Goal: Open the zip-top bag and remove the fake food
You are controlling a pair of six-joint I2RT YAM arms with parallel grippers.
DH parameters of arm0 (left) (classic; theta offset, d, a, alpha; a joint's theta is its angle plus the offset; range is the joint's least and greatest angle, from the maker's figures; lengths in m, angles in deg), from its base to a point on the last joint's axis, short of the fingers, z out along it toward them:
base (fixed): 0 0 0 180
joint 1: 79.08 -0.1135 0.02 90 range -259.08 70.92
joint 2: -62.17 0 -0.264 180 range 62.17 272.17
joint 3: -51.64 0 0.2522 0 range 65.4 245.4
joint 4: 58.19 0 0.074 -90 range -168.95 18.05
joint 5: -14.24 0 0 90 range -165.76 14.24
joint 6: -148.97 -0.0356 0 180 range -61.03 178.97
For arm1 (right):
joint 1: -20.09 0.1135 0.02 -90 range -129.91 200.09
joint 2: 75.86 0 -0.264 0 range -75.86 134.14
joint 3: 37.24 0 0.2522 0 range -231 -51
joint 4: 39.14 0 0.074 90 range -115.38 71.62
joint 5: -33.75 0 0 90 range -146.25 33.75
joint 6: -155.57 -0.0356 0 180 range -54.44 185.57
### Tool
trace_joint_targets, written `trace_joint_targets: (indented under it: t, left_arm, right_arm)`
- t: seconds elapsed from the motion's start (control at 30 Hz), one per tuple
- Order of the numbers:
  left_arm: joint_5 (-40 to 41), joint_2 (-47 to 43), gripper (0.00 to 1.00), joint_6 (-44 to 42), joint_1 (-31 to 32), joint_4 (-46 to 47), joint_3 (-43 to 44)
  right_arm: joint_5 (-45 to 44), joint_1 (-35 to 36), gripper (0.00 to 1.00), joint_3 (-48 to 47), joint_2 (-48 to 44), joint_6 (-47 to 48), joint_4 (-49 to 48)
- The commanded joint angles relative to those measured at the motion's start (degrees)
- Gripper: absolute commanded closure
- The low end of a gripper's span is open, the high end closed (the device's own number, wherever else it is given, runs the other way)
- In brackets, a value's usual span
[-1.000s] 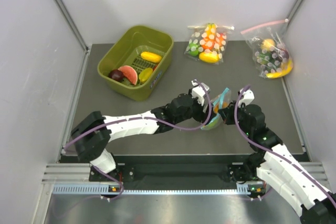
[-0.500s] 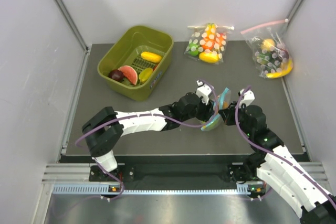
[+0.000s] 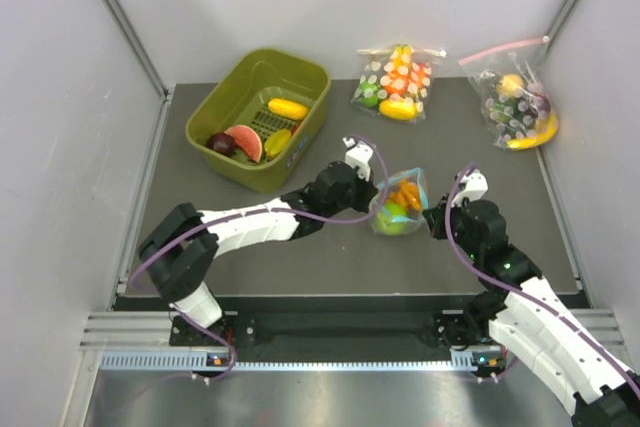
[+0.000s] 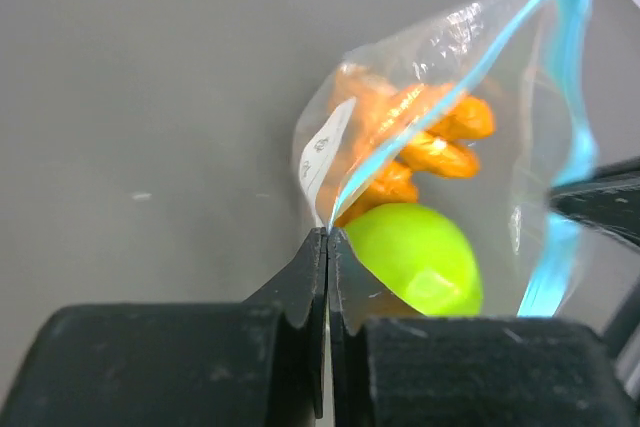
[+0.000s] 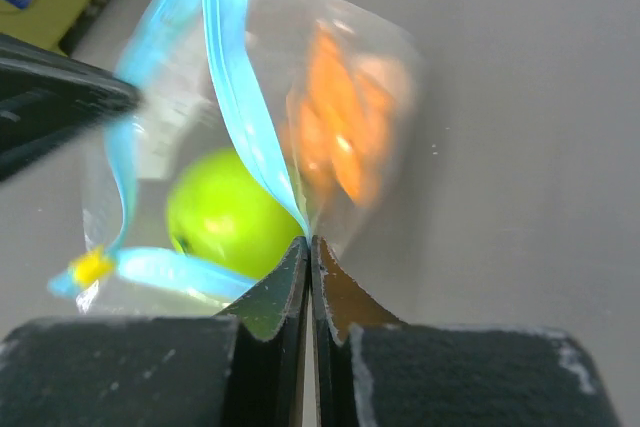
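Observation:
The zip-top bag (image 3: 398, 205) hangs stretched between both grippers at the middle of the mat, its light-blue zip strip (image 5: 235, 77) parted. Inside lie the fake food pieces: a round green fruit (image 4: 415, 257) and several orange carrot-like pieces (image 4: 430, 137). My left gripper (image 4: 328, 235) is shut on the bag's left lip, and in the top view the left gripper (image 3: 376, 199) sits at the bag's left side. My right gripper (image 5: 310, 240) is shut on the opposite lip, and from above the right gripper (image 3: 430, 215) is at the bag's right side.
An olive-green bin (image 3: 215, 107) holding yellow, red and purple toy pieces stands at the back left. Two white-dotted bags with pink strips lie at the back: one in the middle (image 3: 395, 82), one at the right (image 3: 520, 102). Grey walls enclose the mat.
My left gripper closed on the bag's lip and drew back to the left. The bag's mouth spread apart between the two grippers. The right gripper held its place.

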Motion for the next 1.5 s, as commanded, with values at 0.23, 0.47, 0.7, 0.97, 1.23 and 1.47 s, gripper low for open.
trace_joint_targets:
  t: [0.23,0.47,0.7,0.97,1.23,1.47]
  left_arm:
    - [9.3,-11.2,1.00,0.9,-1.6,1.8,-9.4]
    - [2.5,-11.2,0.72,-2.0,-1.6,5.8,-11.1]
    - [1.1,-16.9,0.45,-7.0,-1.1,6.7,-6.2]
    - [-7.0,-12.0,0.53,-8.3,2.0,6.9,2.7]
    - [-14.5,1.2,0.57,-3.9,2.8,0.9,12.0]
    - [-8.7,4.9,0.59,-1.1,2.8,-3.5,12.9]
  right_arm:
    - [-4.1,0.5,1.00,-3.1,1.5,1.5,-1.5]
    - [-0.4,0.6,1.00,-1.8,4.3,1.2,-8.6]
    - [2.3,0.6,1.00,-2.6,6.8,1.0,-11.8]
    - [2.7,0.8,1.00,-0.8,7.4,0.3,-14.1]
    - [2.7,0.9,1.00,-1.2,5.5,0.6,-12.7]
    - [2.6,1.0,1.00,-0.9,4.1,1.1,-12.4]
